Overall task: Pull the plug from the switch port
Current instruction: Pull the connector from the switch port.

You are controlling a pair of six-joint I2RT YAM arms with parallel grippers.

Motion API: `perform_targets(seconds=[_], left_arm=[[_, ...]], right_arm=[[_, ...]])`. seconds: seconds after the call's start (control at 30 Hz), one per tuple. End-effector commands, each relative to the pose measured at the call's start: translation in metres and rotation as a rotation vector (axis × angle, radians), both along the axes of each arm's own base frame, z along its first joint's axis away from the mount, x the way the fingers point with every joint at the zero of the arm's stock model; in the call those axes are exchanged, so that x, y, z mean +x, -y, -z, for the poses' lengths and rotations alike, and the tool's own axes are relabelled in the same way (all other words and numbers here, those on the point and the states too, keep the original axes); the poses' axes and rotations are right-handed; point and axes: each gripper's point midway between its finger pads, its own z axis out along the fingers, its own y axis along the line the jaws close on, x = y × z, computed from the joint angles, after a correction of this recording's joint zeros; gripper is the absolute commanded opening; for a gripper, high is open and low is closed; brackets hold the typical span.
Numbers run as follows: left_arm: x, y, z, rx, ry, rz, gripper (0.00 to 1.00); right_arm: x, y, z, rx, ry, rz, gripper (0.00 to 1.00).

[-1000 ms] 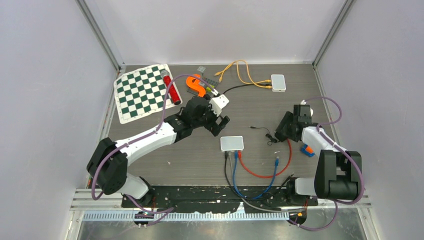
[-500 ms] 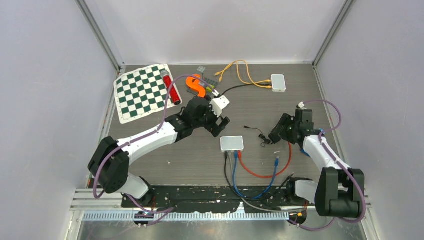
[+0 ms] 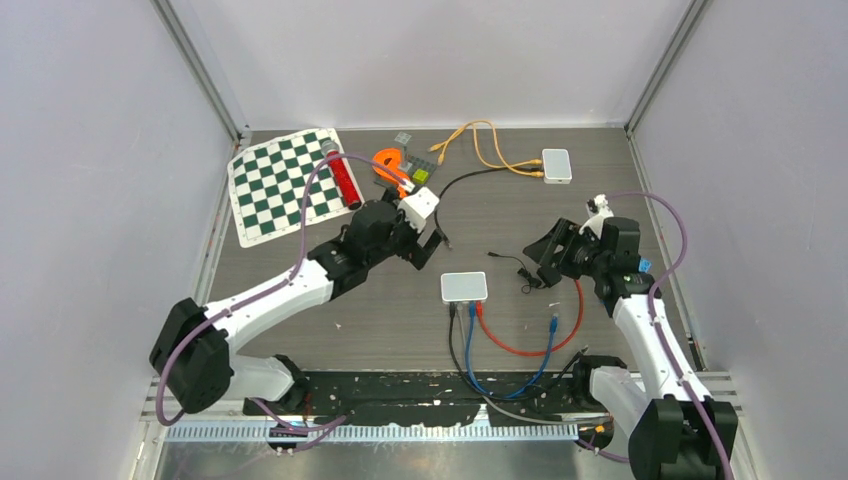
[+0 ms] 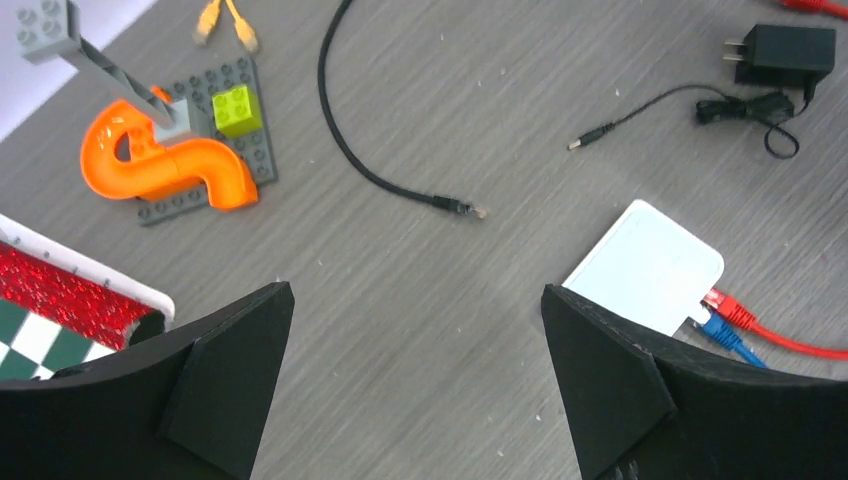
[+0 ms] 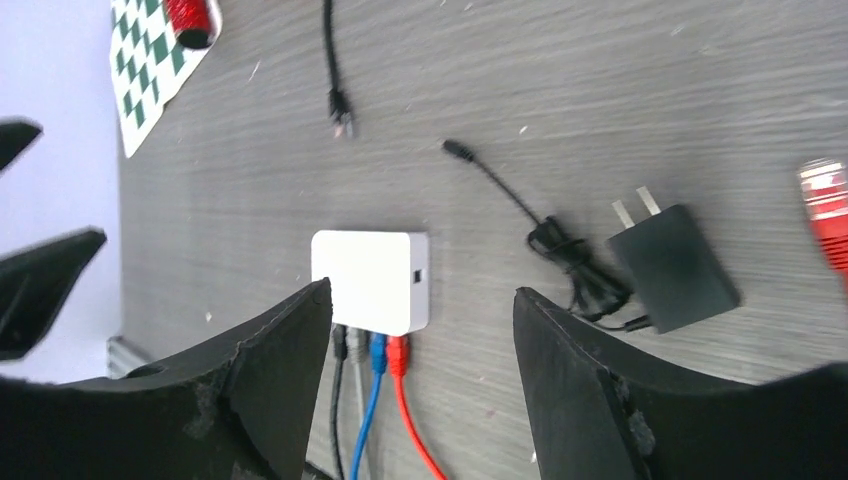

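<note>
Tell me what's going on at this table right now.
Neither arm holds anything. The left gripper hangs open over bare table, between the orange brick model and the white switch. The right gripper is open too, off to the switch's side near the black power adapter. The red cable, blue cable and black cable are all plugged into the switch; nothing has been pulled yet.

Robot lab cell — blank white walls (image 3: 430, 60), aluminium posts (image 3: 203, 68), wood-grain table (image 3: 400, 320)
</note>
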Motion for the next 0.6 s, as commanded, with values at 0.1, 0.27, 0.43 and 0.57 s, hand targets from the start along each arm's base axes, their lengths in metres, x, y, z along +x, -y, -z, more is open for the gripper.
perform_targets(seconds=[0.1,0.27,0.43,0.57], left_arm=[[-0.012,0.034,0.015,0.09,-0.242,0.209,0.99],[-0.031,0.046,0.042,0.098,-0.319,0.327,0.96],[-0.042,0.054,0.06,0.234,-0.321,0.435,0.96],[-0.052,0.062,0.077,0.344,-0.333,0.503,0.96]], right_arm=[[-0.028,-0.046,0.009,0.129,-0.031,-0.173,0.74],[-0.052,-0.074,0.042,0.186,-0.126,-0.236,0.74],[-0.059,-0.093,0.061,0.277,-0.185,-0.217,0.74],[-0.062,-0.089,0.084,0.29,-0.262,-0.127,0.72]])
